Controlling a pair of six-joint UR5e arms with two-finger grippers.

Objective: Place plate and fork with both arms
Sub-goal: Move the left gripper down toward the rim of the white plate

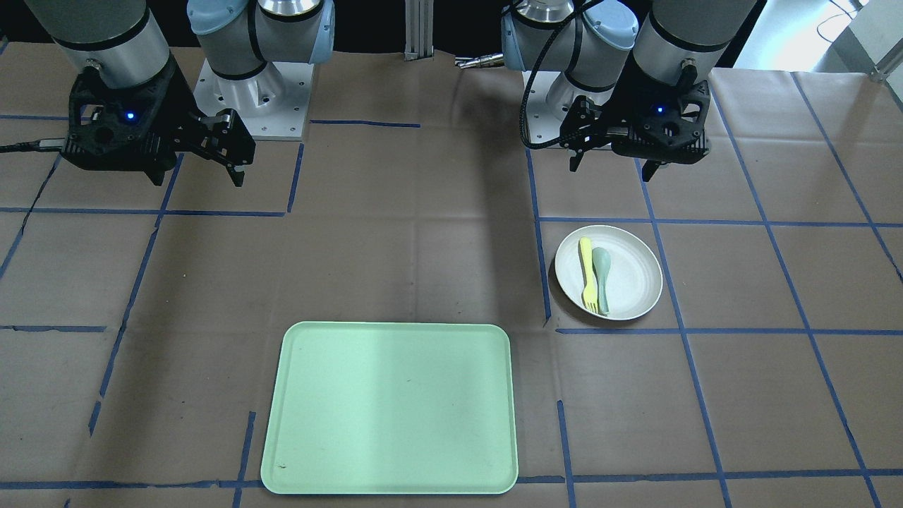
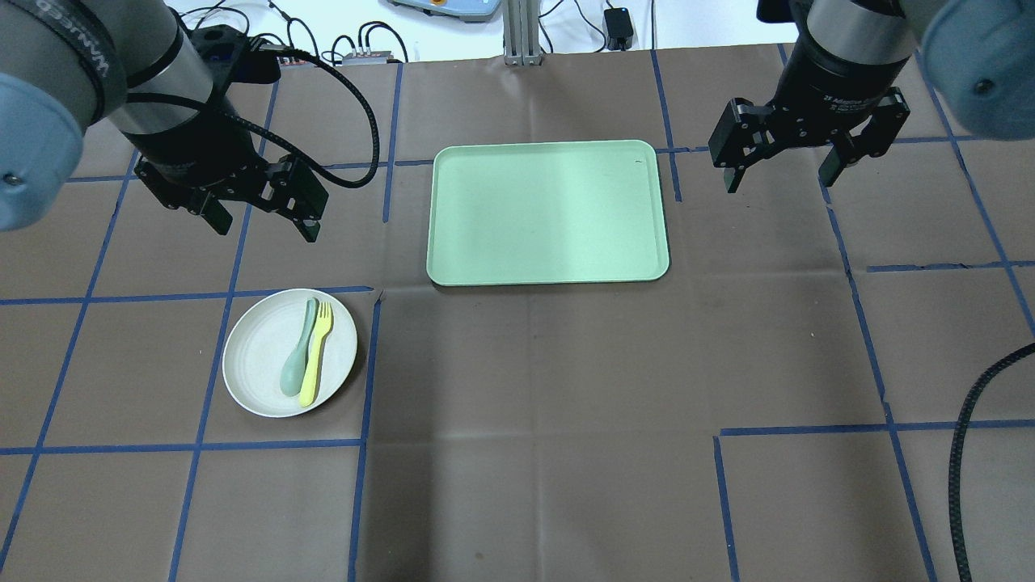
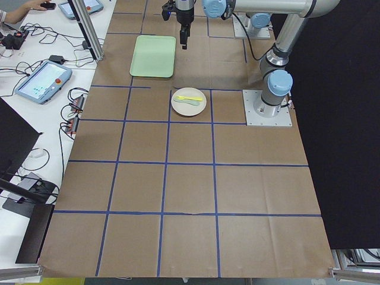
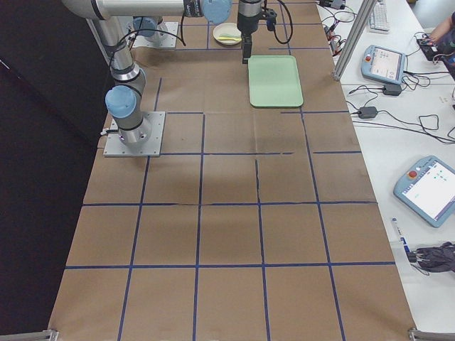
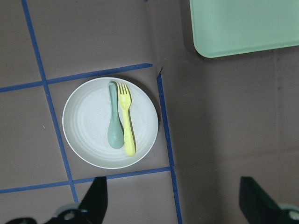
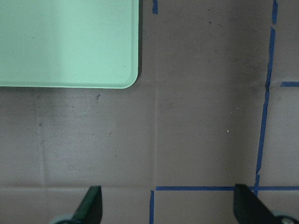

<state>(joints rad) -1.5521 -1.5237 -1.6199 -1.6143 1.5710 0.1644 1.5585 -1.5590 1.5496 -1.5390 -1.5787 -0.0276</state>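
Left gripper point(image 2: 264, 228) hovers spread wide and empty over bare table point(image 2: 534, 420), just past the plate point(image 2: 257, 356). Right gripper point(image 2: 779, 183) is spread and empty too, off the green tray point(image 2: 550, 212)'s right edge. The fork point(image 2: 314, 357) lies on the plate against the spoon point(image 2: 297, 356), lengthwise away from the robot, tines farthest.

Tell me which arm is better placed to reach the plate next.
Left, most likely. The left tool hangs open just past the plate, which carries the fork and a spoon. The right tool, also open, is on the other side of the green tray.
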